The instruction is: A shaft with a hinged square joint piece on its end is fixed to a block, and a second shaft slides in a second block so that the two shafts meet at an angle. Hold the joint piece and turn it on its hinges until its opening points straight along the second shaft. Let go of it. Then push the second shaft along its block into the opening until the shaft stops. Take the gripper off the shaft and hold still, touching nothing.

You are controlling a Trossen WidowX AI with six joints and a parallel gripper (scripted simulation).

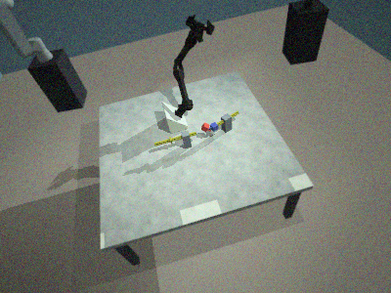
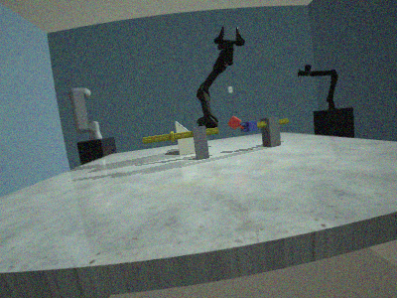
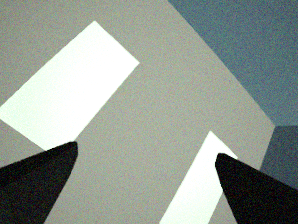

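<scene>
My gripper [image 1: 201,23] [image 2: 229,30] [image 3: 148,154] is open and empty, pointing up high above the table, far from the shafts. The red joint piece [image 1: 205,127] [image 2: 234,121] sits beside a blue part [image 1: 214,126] [image 2: 249,125] on the end of the first yellow shaft [image 1: 236,114] [image 2: 283,121], held by the right grey block [image 1: 227,123] [image 2: 271,133]. The red piece looks tilted in the exterior view; I cannot tell exactly where its opening points. The second yellow shaft [image 1: 168,141] [image 2: 159,138] passes through the left grey block [image 1: 186,140] [image 2: 201,143]. Its end stands apart from the red piece.
A white wedge [image 1: 175,122] [image 2: 186,145] stands on the table [image 1: 230,171] [image 2: 198,204] beside my arm's base, behind the second shaft. Other arms stand on dark pedestals beyond the table. The wrist view shows only the ceiling with bright panels and a wall.
</scene>
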